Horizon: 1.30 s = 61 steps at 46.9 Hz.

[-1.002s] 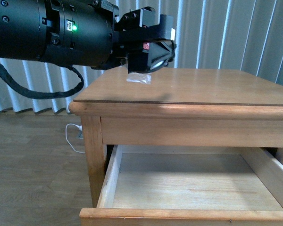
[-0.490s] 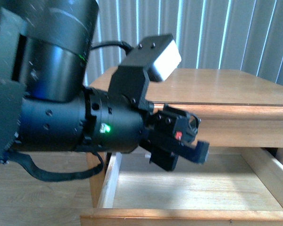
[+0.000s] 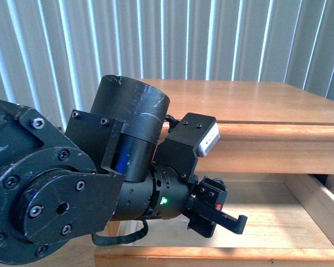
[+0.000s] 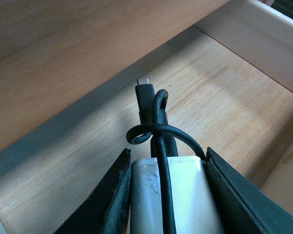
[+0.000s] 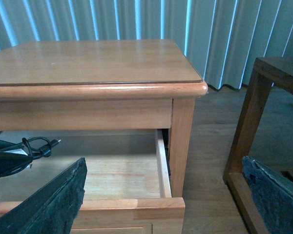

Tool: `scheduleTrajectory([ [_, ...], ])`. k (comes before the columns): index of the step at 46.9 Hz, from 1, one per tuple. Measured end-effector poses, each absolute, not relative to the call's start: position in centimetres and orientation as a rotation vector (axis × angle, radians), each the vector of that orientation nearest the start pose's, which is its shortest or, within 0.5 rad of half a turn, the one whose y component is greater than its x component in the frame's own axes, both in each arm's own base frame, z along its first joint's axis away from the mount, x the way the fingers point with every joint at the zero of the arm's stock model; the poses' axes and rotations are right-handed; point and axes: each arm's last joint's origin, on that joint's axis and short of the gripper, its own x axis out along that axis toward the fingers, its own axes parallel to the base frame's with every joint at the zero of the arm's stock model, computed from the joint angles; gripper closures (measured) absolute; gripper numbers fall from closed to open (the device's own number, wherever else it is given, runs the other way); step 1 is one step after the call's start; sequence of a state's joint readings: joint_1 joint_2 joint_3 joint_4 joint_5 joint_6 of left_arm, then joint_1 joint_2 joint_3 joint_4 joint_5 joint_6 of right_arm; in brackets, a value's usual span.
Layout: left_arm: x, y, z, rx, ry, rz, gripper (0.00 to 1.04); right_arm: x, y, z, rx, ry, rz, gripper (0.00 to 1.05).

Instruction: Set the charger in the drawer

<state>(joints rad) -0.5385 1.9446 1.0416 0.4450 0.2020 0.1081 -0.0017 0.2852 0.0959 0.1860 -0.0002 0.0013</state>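
The left gripper [image 4: 167,155] is closed on the charger [image 4: 185,195]. The white block is pinched between its two fingers [image 4: 112,195], and the thin black cable [image 4: 162,127] loops over the block's front, with the plug poking out past the fingertips. The gripper holds it inside the open drawer [image 3: 211,255], over the pale bare-wood floor and near the drawer's left side. Whether the block touches that floor cannot be told. The bench [image 5: 88,61] top lies above and beyond the gripper. Farther right, the right gripper [image 5: 166,192] hangs outside the drawer, in front of its right front corner, with its jaws spread wide and nothing between them. To this gripper's right a dark wooden frame [image 5: 254,102] stands on the floor, and vertical blinds [image 5: 224,34] hang behind everything.
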Motion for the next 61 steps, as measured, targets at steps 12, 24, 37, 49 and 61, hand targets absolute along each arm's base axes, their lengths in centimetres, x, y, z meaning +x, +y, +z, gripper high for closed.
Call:
scheduleTrajectory([
  [12,34.4,-21.8,15.3,0.189,0.422,-0.745,0.46,11.5,0.0,19.0,0.001,0.003,-0.002,0.09],
  [24,34.6,-21.5,15.8,0.2,0.387,-0.663,0.05,11.5,0.0,19.0,0.001,0.003,-0.002,0.09],
  [37,33.1,-18.8,19.7,0.184,0.267,-0.567,0.06,11.5,0.0,19.0,0.001,0.003,-0.002,0.09],
  [49,30.0,-13.3,23.2,0.157,0.163,-0.418,0.06,11.5,0.0,19.0,0.001,0.003,-0.002,0.09],
  [61,24.5,-6.6,24.7,0.093,0.085,-0.188,0.06,11.5,0.0,19.0,0.001,0.003,-0.002,0.09],
])
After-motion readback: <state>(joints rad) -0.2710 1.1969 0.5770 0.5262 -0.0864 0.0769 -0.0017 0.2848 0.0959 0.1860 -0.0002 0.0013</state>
